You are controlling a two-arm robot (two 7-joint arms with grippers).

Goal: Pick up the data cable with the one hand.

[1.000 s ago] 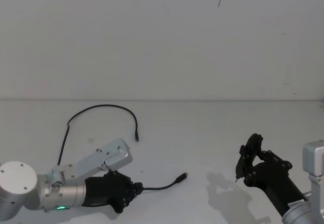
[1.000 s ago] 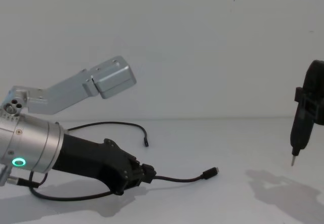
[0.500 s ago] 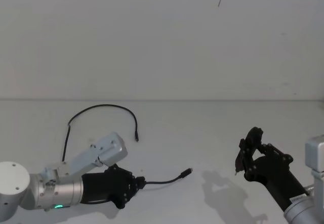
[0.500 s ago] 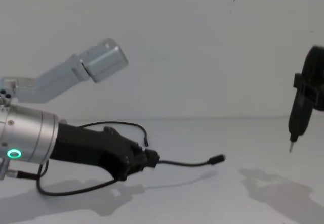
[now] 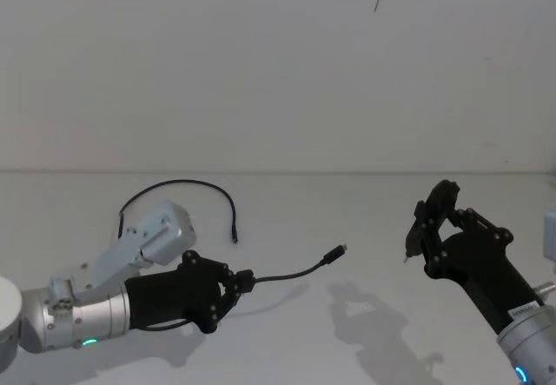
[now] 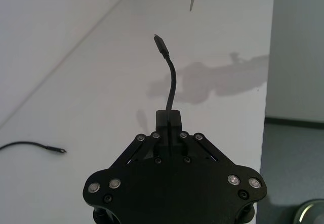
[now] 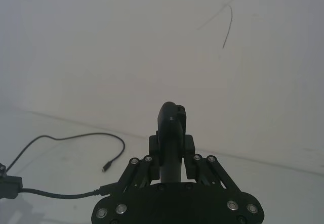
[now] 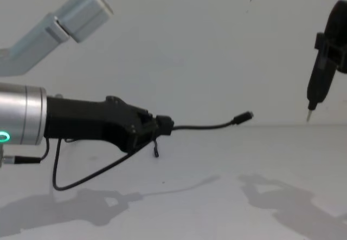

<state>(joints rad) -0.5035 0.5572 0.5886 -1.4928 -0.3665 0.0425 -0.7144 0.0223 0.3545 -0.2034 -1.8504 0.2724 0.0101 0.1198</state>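
Note:
The data cable [image 5: 291,274] is a thin black cord, and my left gripper [image 5: 241,281], the blocky black one on the silver cylinder with the green light, is shut on it above the table. A short stretch sticks out past the fingers, ending in the silver-tipped plug [image 5: 337,252] in mid-air. The chest view shows the left gripper [image 8: 164,125] level, the cable [image 8: 206,125] held out sideways and the plug [image 8: 245,116] off the surface. In the left wrist view the cable [image 6: 171,82] rises from the shut left gripper [image 6: 168,118]. My right gripper [image 5: 419,231] hovers at the right.
Behind the left gripper the cord trails back in a loop [image 5: 178,182] on the white table [image 5: 365,211], its far end [image 5: 234,239] lying flat. The right gripper [image 7: 172,145] is shut on a narrow black tool [image 8: 317,83] with a thin metal point. A white wall stands behind.
My left gripper has risen with the cable, lifting the plug end off the table and farther right. The right gripper has moved up slightly.

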